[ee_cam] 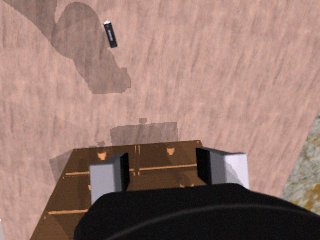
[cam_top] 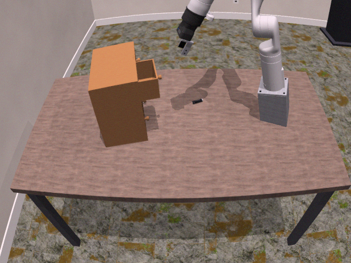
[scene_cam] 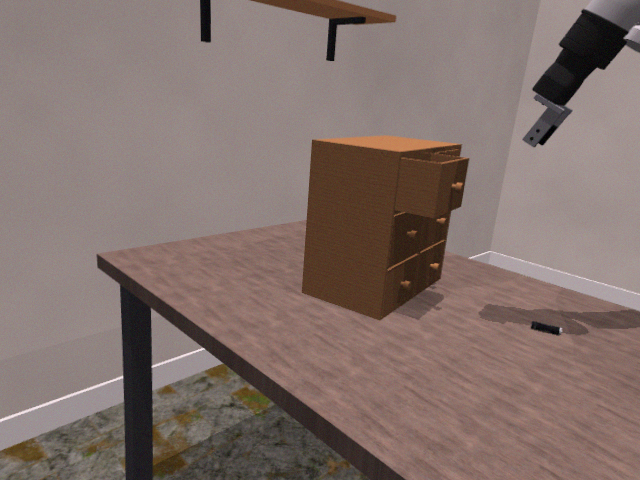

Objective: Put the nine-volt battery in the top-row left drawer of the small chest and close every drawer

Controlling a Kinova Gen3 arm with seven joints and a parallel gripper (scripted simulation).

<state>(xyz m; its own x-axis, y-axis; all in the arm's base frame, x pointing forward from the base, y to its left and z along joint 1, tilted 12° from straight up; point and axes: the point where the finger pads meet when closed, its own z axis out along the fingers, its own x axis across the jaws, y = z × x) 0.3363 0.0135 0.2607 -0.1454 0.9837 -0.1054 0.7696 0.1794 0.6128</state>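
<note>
A small dark battery (cam_top: 197, 101) (scene_cam: 546, 328) (ee_cam: 110, 34) lies on its side on the table in front of the chest. The orange-brown chest (cam_top: 113, 68) (scene_cam: 351, 222) stands upright. Its top-row left drawer (cam_top: 149, 90) (scene_cam: 418, 186) is pulled out and looks about level; no object shows in the visible part of its inside. The top-row right drawer, its knob (cam_top: 137, 59) just showing, looks pushed in. My gripper (cam_top: 185, 51) (scene_cam: 536, 138) (ee_cam: 163, 164) is open and empty, high up, out in front of the open drawer and well above the battery.
The middle and bottom drawers look pushed in, with knobs (cam_top: 146, 118) (scene_cam: 412, 233) sticking out. The arm's base block (cam_top: 273, 108) stands at the table's right side. A wall shelf (scene_cam: 330, 7) hangs behind the chest.
</note>
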